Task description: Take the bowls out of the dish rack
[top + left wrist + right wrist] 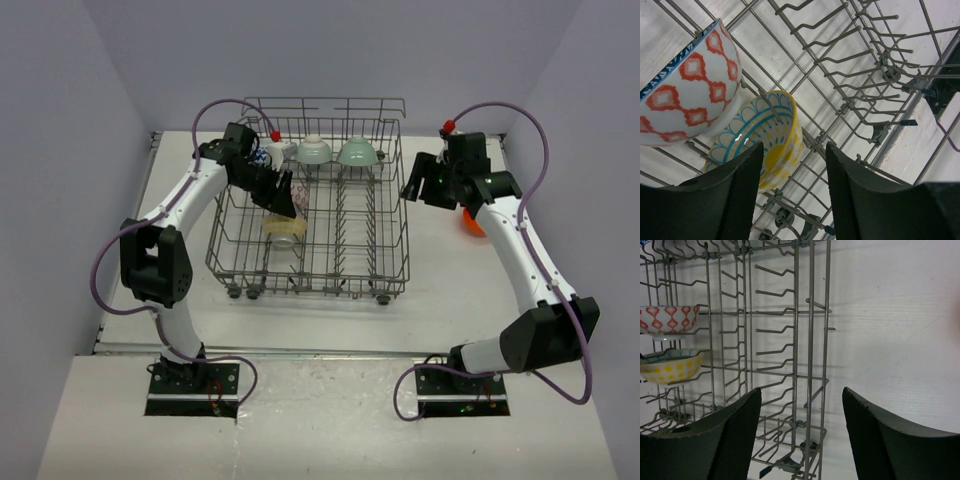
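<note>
Overhead, wrist views close (sharing rack)

The dish rack is thin grey metal wire, smooth and a little shiny. The red-and-white bowl and the yellow bowl look smooth and glossy, like glazed pottery. The left gripper has black pads that are dull and bumpy with tiny dots, and the white table is dull too.
</note>
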`<state>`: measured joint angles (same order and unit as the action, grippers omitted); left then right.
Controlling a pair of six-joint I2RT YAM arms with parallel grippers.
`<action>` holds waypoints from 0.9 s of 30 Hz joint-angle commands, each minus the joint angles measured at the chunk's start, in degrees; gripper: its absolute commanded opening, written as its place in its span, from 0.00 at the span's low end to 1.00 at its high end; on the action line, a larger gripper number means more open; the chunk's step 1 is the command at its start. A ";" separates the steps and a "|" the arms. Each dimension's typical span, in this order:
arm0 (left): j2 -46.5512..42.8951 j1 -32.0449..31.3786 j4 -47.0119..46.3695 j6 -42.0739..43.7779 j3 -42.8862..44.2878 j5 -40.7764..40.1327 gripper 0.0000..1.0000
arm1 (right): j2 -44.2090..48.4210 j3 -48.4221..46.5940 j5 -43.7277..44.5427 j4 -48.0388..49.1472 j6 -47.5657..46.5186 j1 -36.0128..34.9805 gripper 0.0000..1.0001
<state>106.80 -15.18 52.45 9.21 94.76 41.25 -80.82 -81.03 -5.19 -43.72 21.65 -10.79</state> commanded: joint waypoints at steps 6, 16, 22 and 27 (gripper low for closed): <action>-0.28 -0.11 1.61 -0.24 -0.01 -0.56 0.49 | 2.41 0.79 -1.14 1.45 -0.64 -0.73 0.67; -0.98 -0.46 2.31 -2.62 -4.05 -8.63 0.43 | 2.50 2.36 -2.80 3.38 0.41 -1.17 0.67; -0.72 -0.64 2.49 -3.67 -5.11 -10.84 0.40 | 4.26 5.88 -3.25 5.67 0.59 -1.17 0.67; -0.63 -1.52 2.66 -4.03 -6.07 -11.02 0.34 | 4.97 6.50 -3.51 6.19 0.67 -1.17 0.67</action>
<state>106.45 -15.92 50.83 6.37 91.24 34.70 -77.91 -74.54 -7.29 -40.53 22.02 -11.62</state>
